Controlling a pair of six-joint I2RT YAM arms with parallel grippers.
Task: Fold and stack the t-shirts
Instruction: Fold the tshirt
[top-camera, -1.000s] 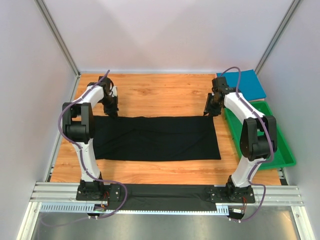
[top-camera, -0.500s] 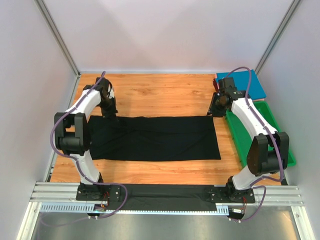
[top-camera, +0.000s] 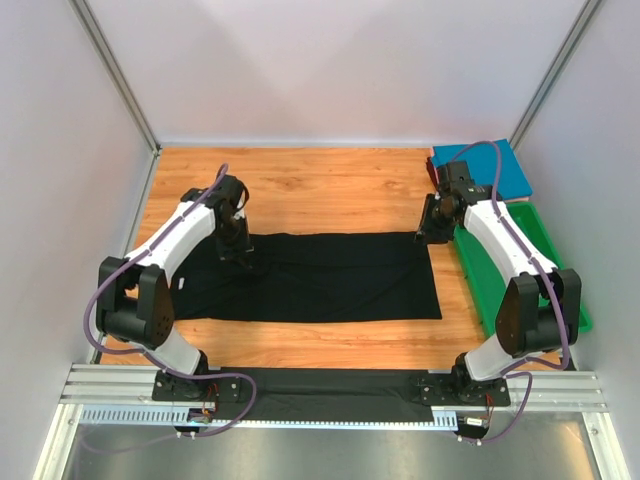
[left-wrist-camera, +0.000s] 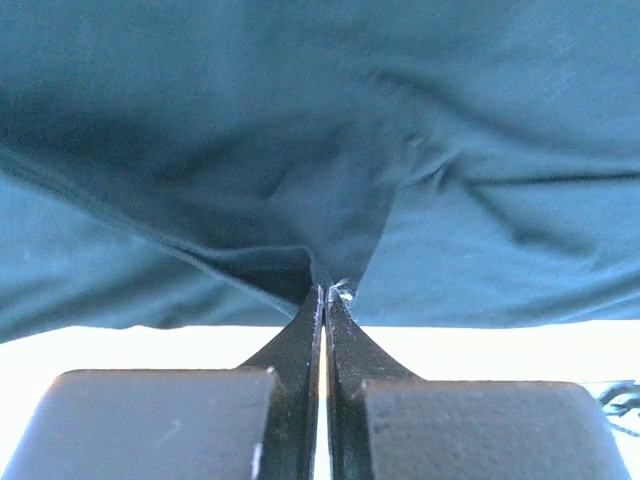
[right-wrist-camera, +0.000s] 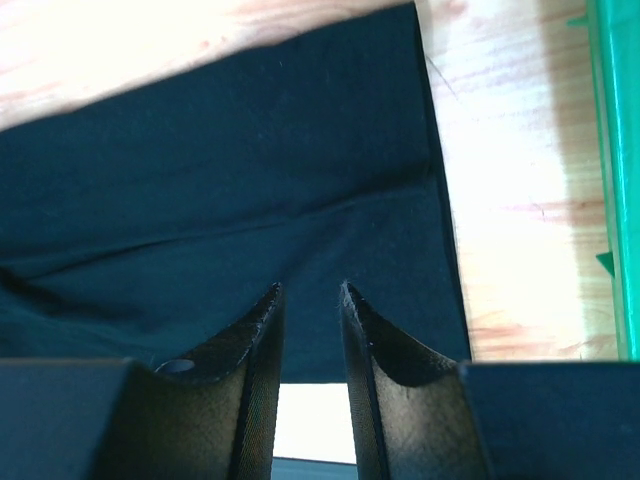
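Left pincer (left-wrist-camera: 325, 292): mine, pressed together on a raised fold of the large black cloth t-shirt (top-camera: 330, 278), near its left end.
Right pincer (right-wrist-camera: 311, 292): spread, empty, above the shirt's far right corner.
Shirt: mid wooden desk (top-camera: 320, 190), long axis left-right, between my pincers.
Next fold: I judged left arm leading rightward.
Teal-blue folded t-shirt (top-camera: 500, 168): desk's far right corner.
Writing: none readable.

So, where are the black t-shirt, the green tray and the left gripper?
black t-shirt (top-camera: 340, 280): top view, middle of the cloth.
green tray (right-wrist-camera: 612, 130): right wrist view, its wall.
left gripper (left-wrist-camera: 324, 290): left wrist view, between its shut fingertips.
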